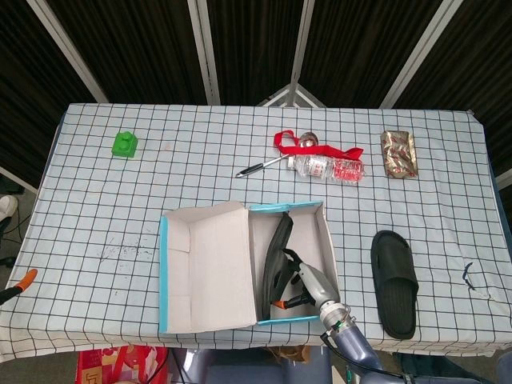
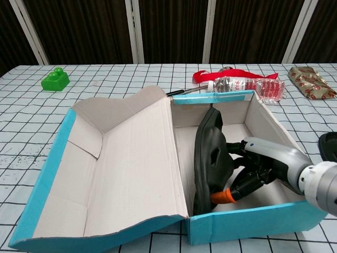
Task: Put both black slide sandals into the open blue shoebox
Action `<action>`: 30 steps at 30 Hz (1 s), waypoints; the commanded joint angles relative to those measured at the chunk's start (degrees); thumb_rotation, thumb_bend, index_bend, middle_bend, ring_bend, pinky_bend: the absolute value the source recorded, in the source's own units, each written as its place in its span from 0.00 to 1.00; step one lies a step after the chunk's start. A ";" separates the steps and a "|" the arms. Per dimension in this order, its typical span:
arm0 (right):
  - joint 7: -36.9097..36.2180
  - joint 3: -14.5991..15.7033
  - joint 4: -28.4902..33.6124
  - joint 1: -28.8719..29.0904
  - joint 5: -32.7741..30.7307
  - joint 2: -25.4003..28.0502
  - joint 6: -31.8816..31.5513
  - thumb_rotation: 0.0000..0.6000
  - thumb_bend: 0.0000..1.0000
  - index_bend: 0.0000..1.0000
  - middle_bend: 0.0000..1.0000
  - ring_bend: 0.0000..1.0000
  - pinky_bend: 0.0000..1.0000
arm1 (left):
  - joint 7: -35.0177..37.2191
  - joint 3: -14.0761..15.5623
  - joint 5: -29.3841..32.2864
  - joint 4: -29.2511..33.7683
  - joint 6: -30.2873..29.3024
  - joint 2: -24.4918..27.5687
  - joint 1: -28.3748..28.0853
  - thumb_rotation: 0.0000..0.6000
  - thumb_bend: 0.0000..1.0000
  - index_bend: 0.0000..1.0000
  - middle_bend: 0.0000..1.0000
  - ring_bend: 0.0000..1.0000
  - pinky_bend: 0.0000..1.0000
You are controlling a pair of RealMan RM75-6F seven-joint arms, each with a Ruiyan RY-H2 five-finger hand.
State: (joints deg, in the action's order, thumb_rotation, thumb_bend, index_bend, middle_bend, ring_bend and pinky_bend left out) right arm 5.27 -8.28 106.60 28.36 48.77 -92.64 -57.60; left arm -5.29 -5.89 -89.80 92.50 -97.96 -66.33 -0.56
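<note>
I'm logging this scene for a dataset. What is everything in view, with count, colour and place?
shoebox: 1, blue, open, table front centre
sandal in box: 1, black, on edge inside the shoebox
sandal on table: 1, black, right of the shoebox
toy block: 1, green, far left
water bottle: 1, clear, far centre
ribbon: 1, red, by the bottle
ladle: 1, left of bottle
snack packet: 1, gold-brown, far right
right hand: 1, grey, in the shoebox, holding the sandal

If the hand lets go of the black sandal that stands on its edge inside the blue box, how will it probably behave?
The sandal stands on its edge, held by the right hand, so it will probably tip flat. It looks like light foam, so it should land softly. The shoebox itself seems light and may slide when pushed.
</note>
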 commanded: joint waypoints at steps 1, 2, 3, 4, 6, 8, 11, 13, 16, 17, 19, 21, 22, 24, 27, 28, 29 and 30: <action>1.26 -0.16 -0.66 0.16 -0.77 -0.70 -1.27 1.00 0.17 0.01 0.05 0.28 0.37 | 0.02 0.00 -0.03 0.01 -0.07 0.02 0.03 1.00 0.08 0.11 0.00 0.00 0.10; 1.89 -0.23 -0.97 0.24 -1.08 -0.94 -1.85 1.00 0.17 0.00 0.05 0.28 0.37 | 0.04 0.00 -0.04 0.02 -0.10 0.03 0.04 1.00 0.08 0.11 0.00 0.00 0.10; 2.29 -0.29 -1.14 0.29 -1.30 -1.10 -2.21 1.00 0.17 0.00 0.05 0.28 0.37 | 0.05 0.00 -0.05 0.03 -0.11 0.03 0.04 1.00 0.08 0.11 0.00 0.00 0.10; 2.76 -0.43 -1.39 0.33 -1.56 -1.28 -2.77 1.00 0.17 0.00 0.05 0.28 0.37 | 0.06 -0.01 -0.04 0.04 -0.12 0.04 0.05 1.00 0.08 0.11 0.00 0.00 0.10; 3.76 -0.92 -1.95 0.31 -2.30 -2.02 -4.42 1.00 0.17 0.00 0.05 0.28 0.37 | 0.06 -0.02 -0.03 0.05 -0.11 0.06 0.04 1.00 0.08 0.11 0.00 0.00 0.10; 4.60 -1.36 -2.42 0.26 -3.01 -2.81 -5.89 1.00 0.17 0.00 0.05 0.28 0.37 | 0.04 0.01 -0.06 0.05 -0.09 0.06 0.04 1.00 0.08 0.11 0.00 0.00 0.10; 5.76 -2.10 -3.18 0.20 -4.39 -3.94 -7.71 1.00 0.17 0.00 0.05 0.28 0.37 | 0.01 0.06 -0.19 0.04 -0.17 0.08 0.07 1.00 0.08 0.11 0.00 0.00 0.10; 6.10 -2.57 -3.49 0.07 -5.10 -4.53 -8.61 1.00 0.17 0.00 0.05 0.28 0.37 | -0.01 0.06 -0.16 0.05 -0.18 0.06 0.09 1.00 0.08 0.11 0.00 0.00 0.10; 6.28 -2.96 -3.73 -0.09 -5.65 -5.04 -9.20 1.00 0.17 0.00 0.05 0.28 0.37 | -0.10 0.06 -0.15 0.09 -0.15 0.05 0.07 1.00 0.08 0.11 0.00 0.00 0.10; 6.32 -3.08 -3.78 -0.16 -5.85 -5.16 -9.32 1.00 0.17 0.00 0.05 0.28 0.37 | -0.12 0.05 -0.15 0.10 -0.14 0.04 0.07 1.00 0.08 0.11 0.00 0.00 0.10; 6.27 -3.52 -3.83 -0.35 -6.42 -5.51 -9.79 1.00 0.17 0.00 0.05 0.28 0.37 | -0.17 0.06 -0.14 0.10 -0.12 0.04 0.07 1.00 0.08 0.11 0.00 0.00 0.10; 6.37 -3.93 -3.90 -0.47 -6.86 -5.89 -10.35 1.00 0.17 0.00 0.05 0.28 0.37 | -0.20 0.10 -0.15 0.12 -0.07 0.05 0.07 1.00 0.08 0.11 0.00 0.00 0.10; 6.36 -4.27 -3.95 -0.53 -7.08 -6.18 -10.73 1.00 0.17 0.00 0.05 0.28 0.37 | -0.19 0.09 -0.14 0.12 -0.05 0.06 0.06 1.00 0.08 0.11 0.00 0.00 0.10; 6.52 -4.86 -4.07 -0.56 -7.57 -6.77 -11.36 1.00 0.17 0.00 0.05 0.28 0.37 | -0.16 0.08 -0.12 0.13 -0.08 0.07 0.08 1.00 0.08 0.11 0.00 0.00 0.10; 7.08 -5.54 -4.28 -0.42 -8.27 -7.58 -12.00 1.00 0.17 0.00 0.05 0.28 0.37 | -0.14 0.07 -0.16 0.17 -0.14 0.07 0.09 1.00 0.08 0.11 0.00 0.00 0.10; 7.18 -5.85 -4.30 -0.36 -8.58 -7.94 -12.18 1.00 0.17 0.00 0.05 0.28 0.37 | -0.11 0.07 -0.16 0.16 -0.14 0.08 0.09 1.00 0.08 0.11 0.00 0.00 0.10; 7.26 -6.13 -4.32 -0.32 -8.88 -8.23 -12.30 1.00 0.17 0.00 0.05 0.28 0.37 | -0.06 0.08 -0.18 0.17 -0.16 0.10 0.10 1.00 0.08 0.11 0.00 0.00 0.10; 7.24 -6.43 -4.36 -0.27 -9.16 -8.53 -12.35 1.00 0.17 0.00 0.05 0.28 0.37 | -0.01 0.09 -0.20 0.18 -0.18 0.13 0.12 1.00 0.08 0.11 0.00 0.00 0.10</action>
State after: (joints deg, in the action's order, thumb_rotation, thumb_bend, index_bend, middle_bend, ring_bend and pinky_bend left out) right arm 12.46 -14.47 102.29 28.02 39.84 -100.92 -69.84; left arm -5.30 -5.81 -89.99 92.67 -98.13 -66.20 -0.45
